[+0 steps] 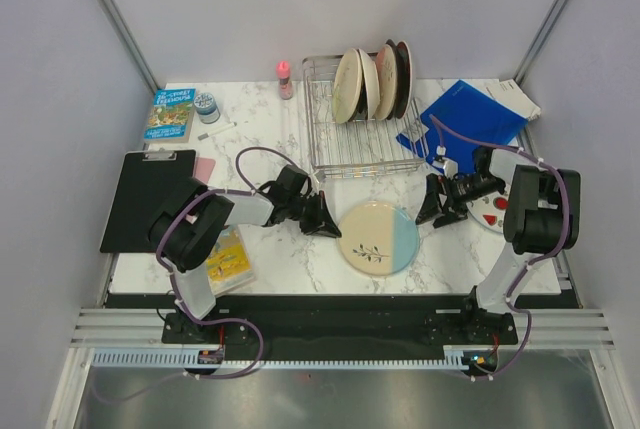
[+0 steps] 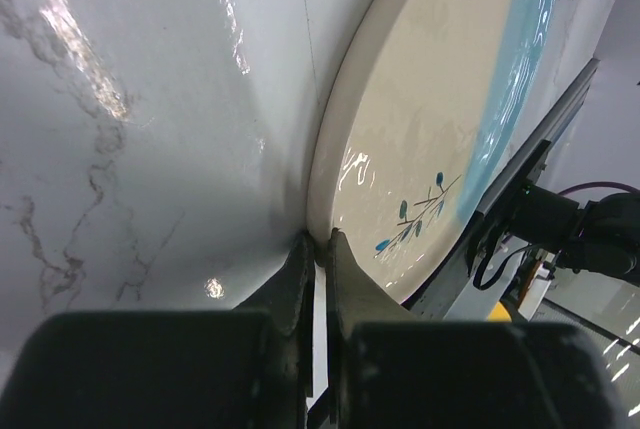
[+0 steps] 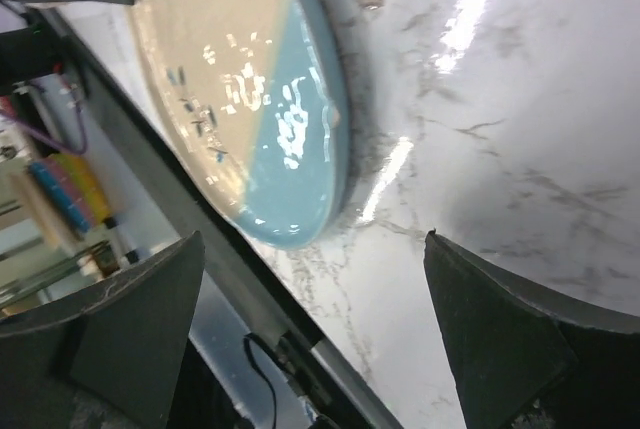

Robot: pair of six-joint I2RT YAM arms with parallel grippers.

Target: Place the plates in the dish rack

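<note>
The cream-and-light-blue plate with twig motif (image 1: pixel 378 237) lies flat on the marble table in front of the dish rack (image 1: pixel 350 144). My left gripper (image 1: pixel 328 224) is low at the plate's left edge, its jaws shut together against the rim (image 2: pixel 320 241); the plate is in the right half of the left wrist view (image 2: pixel 420 129). My right gripper (image 1: pixel 437 211) is open and empty just right of the plate (image 3: pixel 240 79), with the jaws wide apart (image 3: pixel 313 239). Several plates (image 1: pixel 372 84) stand upright in the rack's back right slots. A white plate with red shapes (image 1: pixel 492 215) lies partly under my right arm.
A blue folder (image 1: pixel 465 117) lies right of the rack. A black clipboard (image 1: pixel 148 194), a book (image 1: pixel 170 114), a blue-topped tin (image 1: pixel 207 104), a pen (image 1: pixel 215 132) and a pink bottle (image 1: pixel 284 77) are at the left and back. A yellow booklet (image 1: pixel 228 259) lies under my left arm.
</note>
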